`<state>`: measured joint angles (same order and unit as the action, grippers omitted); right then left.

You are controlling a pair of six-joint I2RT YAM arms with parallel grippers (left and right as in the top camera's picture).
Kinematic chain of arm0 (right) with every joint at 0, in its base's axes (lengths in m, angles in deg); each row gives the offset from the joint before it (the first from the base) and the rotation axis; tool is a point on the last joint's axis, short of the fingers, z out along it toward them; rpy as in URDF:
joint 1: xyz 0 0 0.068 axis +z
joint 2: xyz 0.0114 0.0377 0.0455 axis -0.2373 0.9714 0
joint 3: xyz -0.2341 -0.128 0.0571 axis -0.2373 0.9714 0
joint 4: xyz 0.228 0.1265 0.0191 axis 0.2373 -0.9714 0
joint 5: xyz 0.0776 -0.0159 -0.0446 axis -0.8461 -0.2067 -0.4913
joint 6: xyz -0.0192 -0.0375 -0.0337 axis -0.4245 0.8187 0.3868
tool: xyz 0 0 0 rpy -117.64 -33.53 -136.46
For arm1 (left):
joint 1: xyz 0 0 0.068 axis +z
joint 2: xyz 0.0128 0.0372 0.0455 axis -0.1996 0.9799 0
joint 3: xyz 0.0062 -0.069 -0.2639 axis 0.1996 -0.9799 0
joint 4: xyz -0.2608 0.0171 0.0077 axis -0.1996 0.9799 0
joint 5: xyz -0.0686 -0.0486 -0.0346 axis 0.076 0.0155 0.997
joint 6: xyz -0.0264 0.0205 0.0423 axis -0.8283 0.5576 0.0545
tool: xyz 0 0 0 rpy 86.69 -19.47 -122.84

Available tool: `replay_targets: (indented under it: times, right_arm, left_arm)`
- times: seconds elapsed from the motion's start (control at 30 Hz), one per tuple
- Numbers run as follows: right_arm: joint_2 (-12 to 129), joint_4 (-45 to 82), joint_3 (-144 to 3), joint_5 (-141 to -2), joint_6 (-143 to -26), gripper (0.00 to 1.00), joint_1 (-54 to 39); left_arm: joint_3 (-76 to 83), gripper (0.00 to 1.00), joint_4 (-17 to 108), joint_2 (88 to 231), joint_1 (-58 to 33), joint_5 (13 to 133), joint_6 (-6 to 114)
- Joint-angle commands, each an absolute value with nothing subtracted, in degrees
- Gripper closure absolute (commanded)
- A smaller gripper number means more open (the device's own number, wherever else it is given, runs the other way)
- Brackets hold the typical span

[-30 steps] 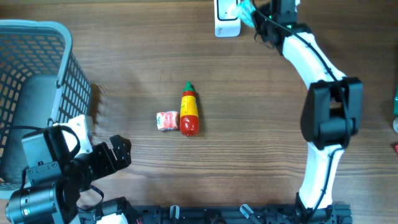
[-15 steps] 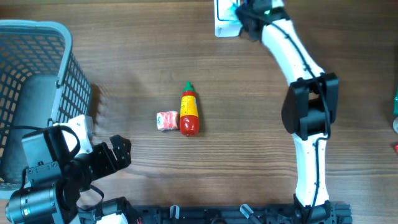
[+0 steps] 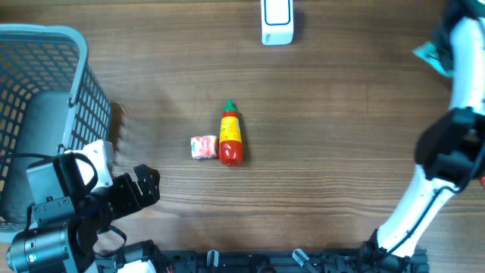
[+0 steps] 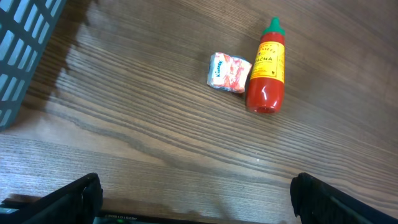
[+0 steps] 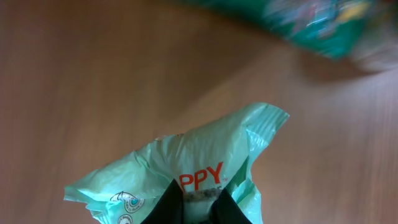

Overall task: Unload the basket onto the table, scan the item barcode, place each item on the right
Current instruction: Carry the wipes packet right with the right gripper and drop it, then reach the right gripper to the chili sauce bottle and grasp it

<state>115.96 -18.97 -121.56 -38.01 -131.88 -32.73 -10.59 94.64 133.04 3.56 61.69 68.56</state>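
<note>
Your right claw (image 5: 198, 202) pinches the green pack (image 5: 186, 155) near the right edge of the counter (image 3: 341, 152), well apart from the scanner (image 3: 276, 21). Whether it is scanned, I cannot tell. Your left claw (image 4: 196, 200) is wide open, empty.

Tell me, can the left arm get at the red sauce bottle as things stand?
Probably yes. The left gripper is open and faces the sauce bottle across bare table; only the small snack packet lies close beside it.

my right claw (image 5: 198, 208) mostly below frame edge, tips only, pinching green packet (image 5: 186, 155); packet print half hidden. blurred green thing (image 5: 311, 25) top right, unreadable. overhead: scanner (image 3: 276, 23) cut by top edge.
</note>
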Motion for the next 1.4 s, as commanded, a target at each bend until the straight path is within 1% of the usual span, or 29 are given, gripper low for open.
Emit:
replay_targets:
  times: [0.0,0.03,0.07,0.1,0.13,0.17,0.2,0.23,0.27,0.4,0.53,0.57,0.63,0.67,0.7,0.77,0.83,0.87,0.93,1.0,1.07,1.1,1.17,1.23,1.37]
  right_arm:
    - [115.67,-15.97,-112.67,-35.63,-130.39,0.91,-41.28]
    - [115.67,-13.41,-109.83,-36.79,-127.86,0.92,-43.46]
    - [115.67,-10.42,-107.4,-39.48,-124.05,0.85,-45.25]
    - [115.67,-8.17,-106.07,-42.75,-120.31,0.63,-46.48]
    - [115.67,-6.99,-105.83,-47.28,-115.86,0.37,-47.68]
    - [115.61,-6.59,-106.0,-50.4,-113.56,0.2,-48.31]
    - [115.15,-6.97,-106.99,-53.66,-112.23,0.13,-48.93]
    - [114.47,-7.93,-108.3,-55.76,-112.29,0.11,-49.06]
    - [113.53,-8.63,-109.65,-57.73,-112.18,0.01,-49.04]
    - [106.51,-9.81,-111.25,-68.74,-108.95,0.01,-46.96]
    - [99.1,-13.2,-111.25,-84.92,-97.23,0.01,-41.25]
    - [97.68,-14.94,-111.25,-87.89,-94.33,0.0,-38.63]
    - [96.48,-19.14,-111.25,-90.56,-92.05,0.01,-32.95]
    - [96.44,-21.74,-111.25,-90.71,-91.42,0.01,-29.41]
    - [96.81,-23.77,-110.79,-89.88,-89.5,0.01,-23.97]
    - [97.01,-24.25,-108.65,-88.11,-87.57,0.0,-16.25]
    - [97.16,-23.69,-105.37,-89.29,-87.38,0.0,-9.12]
    - [97.16,-23.21,-104.12,-90.14,-87.38,0.0,-6.98]
    - [97.2,-20.26,-98.51,-93.4,-87.84,0.0,0.67]
    - [97.22,-15.07,-93.46,-93.29,-90.2,0.0,6.92]
    - [97.22,-4.56,-86.2,-93.24,-95.44,0.0,13.37]
    - [97.38,2.21,-81.39,-93.09,-100.62,0.0,15.79]
    - [98.25,10.41,-74.9,-93.05,-106.76,0.0,17.93]
    - [99.45,15.63,-70.7,-93.9,-108.49,0.0,19.16]
    - [101.42,17.38,-70.07,-94.8,-109.08,0.0,20.93]
  left_arm:
    - [-10.66,0.0,94.51,132.95,3.62,61.54,68.06]
    - [-10.66,0.0,94.51,132.95,3.62,61.54,68.06]
    - [-10.66,0.0,94.51,132.95,3.62,61.54,68.04]
    - [-10.66,0.0,94.51,132.95,3.62,61.54,68.06]
    - [-10.66,0.0,94.51,132.95,3.62,61.54,68.06]
    - [-10.66,0.0,94.51,132.95,3.62,61.54,68.04]
    - [-10.66,0.0,94.51,132.95,3.62,61.54,68.06]
    - [-10.66,0.0,94.51,132.95,3.62,61.54,68.06]
    - [-10.66,0.0,94.51,132.95,3.62,61.54,68.06]
    - [-10.66,0.0,94.51,132.95,3.62,61.54,68.06]
    - [-10.66,0.0,94.51,132.95,3.62,61.54,68.04]
    - [-10.66,0.0,94.49,132.95,3.62,61.54,68.06]
    - [-10.66,0.0,94.51,132.95,3.62,61.54,68.06]
    - [-10.66,0.0,94.51,132.95,3.62,61.54,68.06]
    - [-10.66,0.0,94.51,132.95,3.62,61.54,68.06]
    - [-10.66,0.0,94.49,132.95,3.62,61.54,68.06]
    - [-10.66,0.0,94.51,132.95,3.62,61.54,68.04]
    - [-10.66,0.0,94.51,132.95,3.62,61.56,68.04]
    - [-10.66,0.0,94.51,132.95,3.62,61.54,68.04]
    - [-10.66,0.0,94.49,132.95,3.62,61.54,68.06]
    - [-10.66,0.0,94.51,132.95,3.62,61.54,68.04]
    - [-10.66,0.0,94.51,132.95,3.62,61.54,68.04]
    - [-10.66,0.0,94.51,132.95,3.62,61.54,68.04]
    - [-10.66,0.0,94.51,132.95,3.62,61.54,68.06]
    - [-10.66,0.0,94.51,132.95,3.62,61.54,68.04]
